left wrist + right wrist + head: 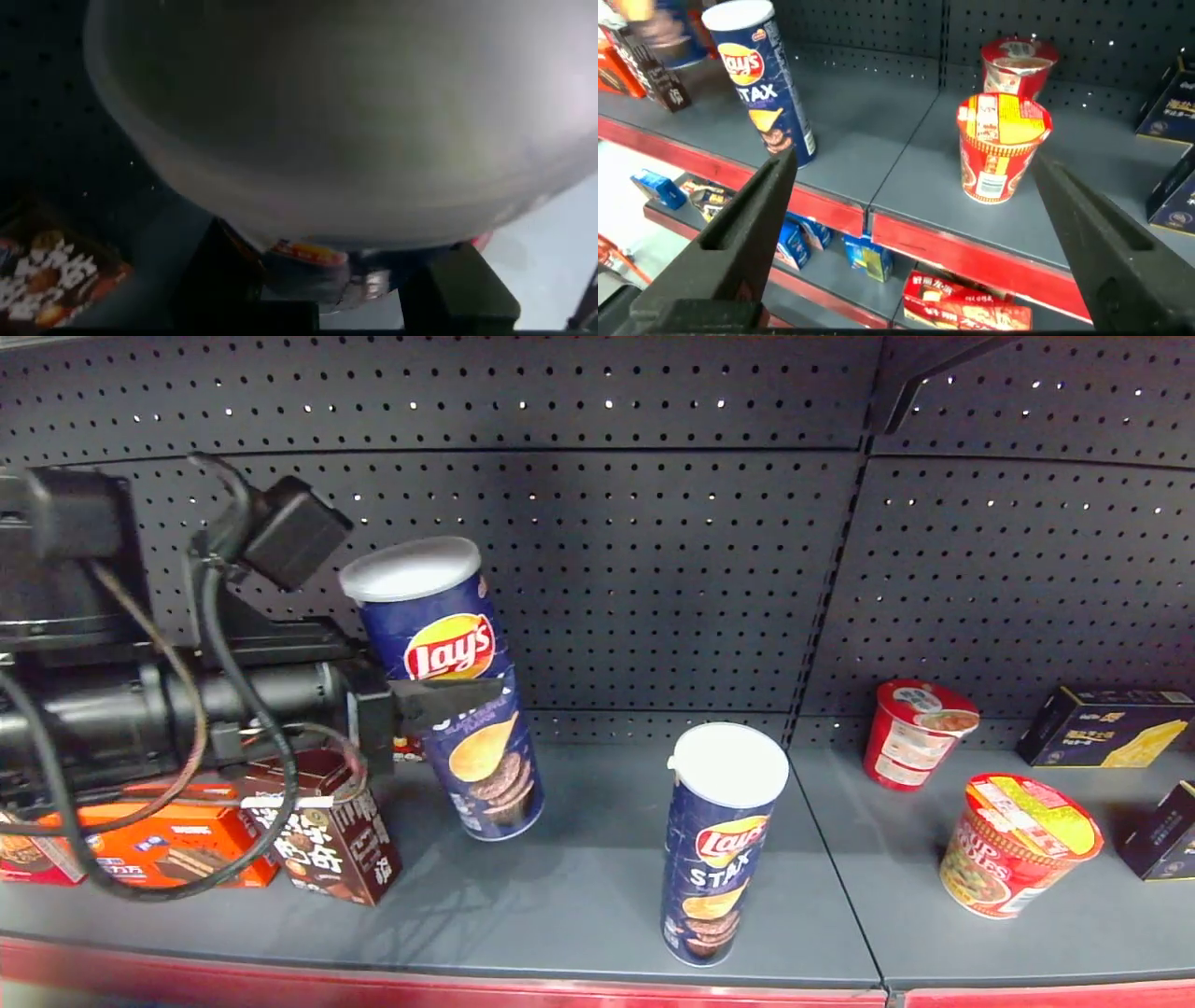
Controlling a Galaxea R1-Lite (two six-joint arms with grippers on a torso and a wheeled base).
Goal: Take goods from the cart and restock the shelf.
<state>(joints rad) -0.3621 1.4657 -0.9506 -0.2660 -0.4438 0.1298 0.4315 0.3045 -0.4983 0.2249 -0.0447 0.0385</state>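
My left gripper (448,695) is shut on a blue chip can (446,686) with a white lid, holding it tilted just above the grey shelf (579,887), well out from the pegboard back. Its pale lid (355,112) looms close in the left wrist view, with a dark finger (462,294) beside it. A second blue chip can (714,845) stands upright near the shelf's front edge, also the can (766,79) in the right wrist view. My right gripper (920,215) is open in front of the shelf, its fingers (747,224) apart and holding nothing.
A brown snack box (341,831) and an orange box (177,845) sit under my left arm. Red cup noodles (1018,845) and a red bowl (915,719) stand on the right bay, with dark boxes (1106,723) to their right. Lower shelves hold packets (799,238).
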